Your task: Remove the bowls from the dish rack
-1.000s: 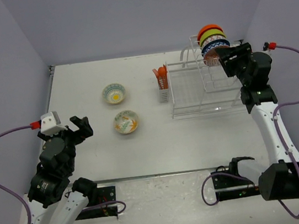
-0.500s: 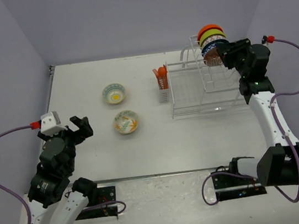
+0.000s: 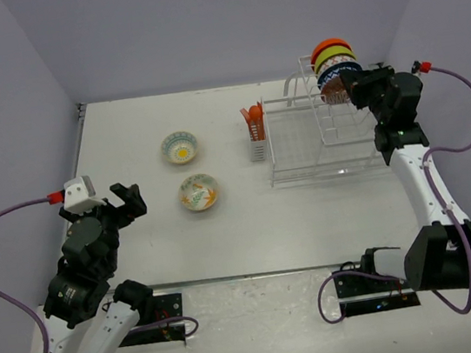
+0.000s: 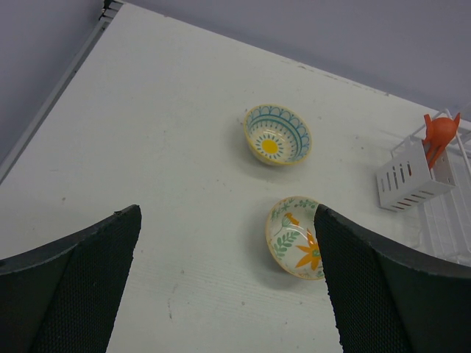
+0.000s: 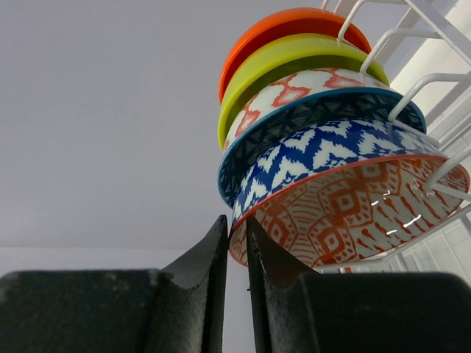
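Right pincer [image 5: 237, 224] tight on rim of red-patterned bowl [image 5: 353, 213]; left pincer [image 4: 227, 213] wide apart

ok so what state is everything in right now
left hand: open, holding nothing
right hand: closed on the red-patterned bowl's rim
red-patterned bowl: on edge in the dish rack, front of the row
three bowls behind it: on edge, slotted in the rack
teal-patterned bowl: upright on the table, empty
flower bowl: upright on the table, empty

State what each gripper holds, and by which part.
The left gripper holds nothing. The right gripper pinches the red-patterned bowl by its rim.
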Motion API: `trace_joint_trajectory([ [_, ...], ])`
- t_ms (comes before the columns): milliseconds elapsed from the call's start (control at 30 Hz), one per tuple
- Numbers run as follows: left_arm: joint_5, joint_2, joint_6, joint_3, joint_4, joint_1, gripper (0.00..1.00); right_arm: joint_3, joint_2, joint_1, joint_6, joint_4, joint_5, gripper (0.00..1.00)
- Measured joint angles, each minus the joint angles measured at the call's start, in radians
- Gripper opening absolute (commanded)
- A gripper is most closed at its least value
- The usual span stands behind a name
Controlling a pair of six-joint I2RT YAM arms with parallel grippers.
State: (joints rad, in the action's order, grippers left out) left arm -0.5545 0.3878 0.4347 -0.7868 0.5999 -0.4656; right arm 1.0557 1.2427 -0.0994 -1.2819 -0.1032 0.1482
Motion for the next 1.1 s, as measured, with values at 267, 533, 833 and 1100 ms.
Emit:
trace_joint_trajectory([
  [267, 0.0, 0.0, 0.0, 0.0, 0.0, 0.0, 1.0, -0.046, -0.039, 0.001, -0.047, -0.03, -0.027, 0.0],
  [533, 0.0, 0.0, 0.0, 0.0, 0.0, 0.0, 1.0, -0.083, -0.067, 0.003, -0.1, -0.047, -0.026, 0.0],
  [833, 0.0, 0.0, 0.0, 0.0, 0.0, 0.0, 1.0, -0.213, -0.169, -0.001, -0.181, -0.197, -0.045, 0.0],
  [1100, 0.0, -0.005, 0.0, 0.0, 0.0, 0.0, 1.0, -0.23, -0.216, -0.001, -0.236, -0.278, -0.004, 0.0],
])
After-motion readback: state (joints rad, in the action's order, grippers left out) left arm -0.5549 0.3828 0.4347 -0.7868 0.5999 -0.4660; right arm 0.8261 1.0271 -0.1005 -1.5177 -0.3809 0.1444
